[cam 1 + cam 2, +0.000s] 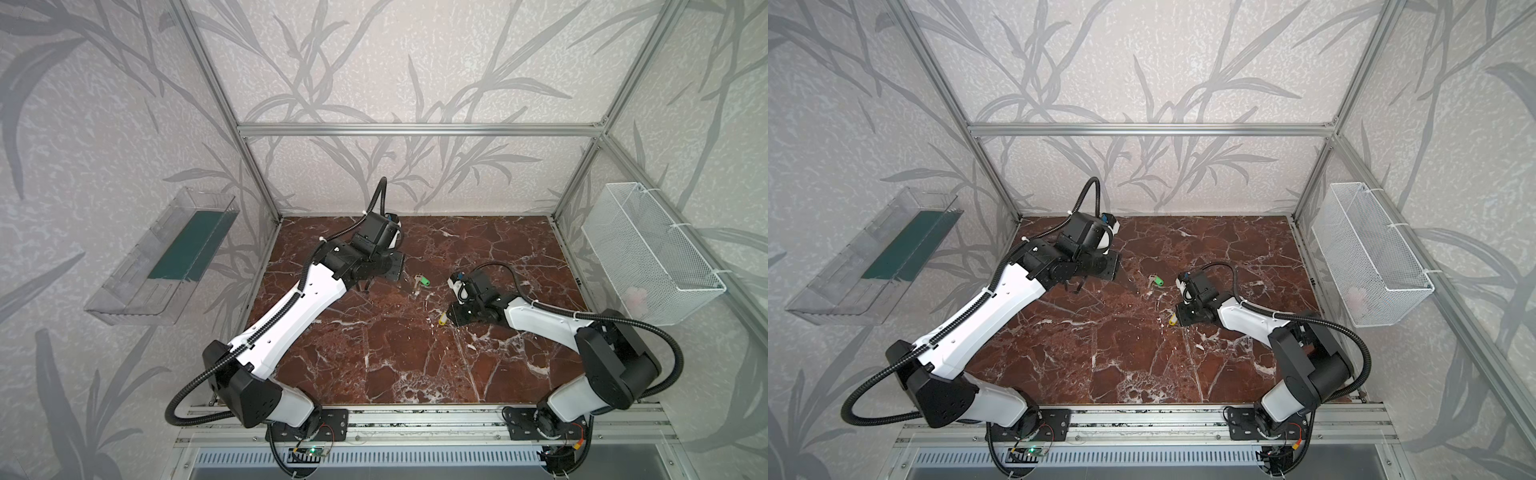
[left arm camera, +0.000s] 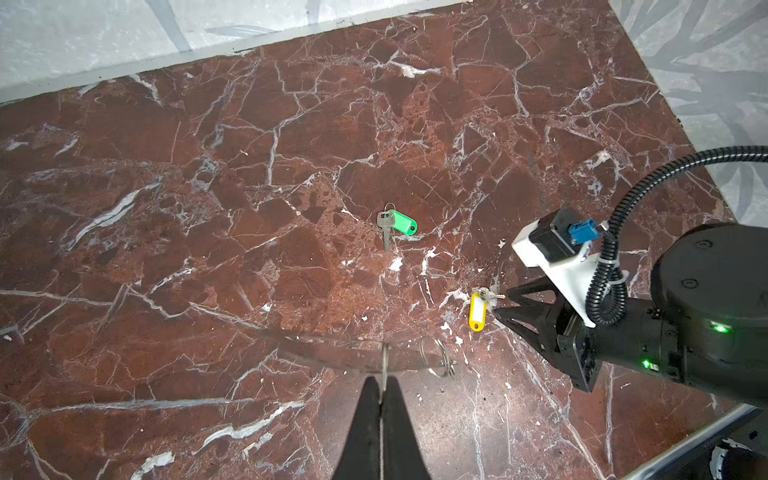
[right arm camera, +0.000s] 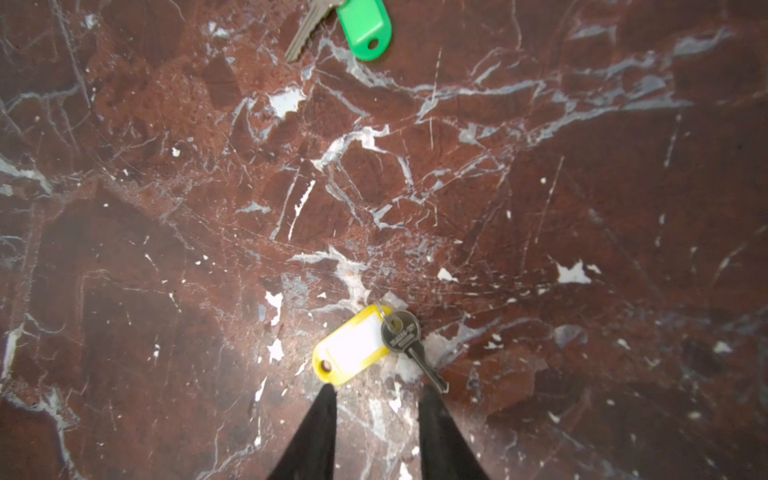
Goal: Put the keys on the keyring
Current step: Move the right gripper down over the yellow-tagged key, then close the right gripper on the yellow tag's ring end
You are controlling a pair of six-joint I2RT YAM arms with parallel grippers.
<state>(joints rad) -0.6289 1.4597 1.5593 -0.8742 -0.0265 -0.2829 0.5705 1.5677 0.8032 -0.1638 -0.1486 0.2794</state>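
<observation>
**A:** Starting on the left, what do we make of the left gripper [image 2: 381,384]?

**B:** We see its jaws pressed together on a thin grey metal piece seen edge-on, which we take for the keyring [image 2: 385,360], held over the marble tabletop [image 2: 208,249]. A small wire ring [image 2: 436,357] sits just beside it; we cannot tell whether the two are joined.

**A:** And towards the middle?

**B:** In both top views we find the green-tagged key [image 1: 423,282] [image 1: 1158,281] lying flat on the marble, apart from both grippers, its silvery blade angled away from the tag.

**A:** Further right?

**B:** We come to the yellow-tagged key [image 3: 353,345], also flat on the marble, its dark round head overlapping one end of the tag. The right gripper [image 3: 378,392] sits low just to the right of it, jaws partly apart with nothing between them. We see one fingertip [image 3: 328,395] at the tag's end, touching or nearly so, and the blade's tip just beside the other finger.
</observation>
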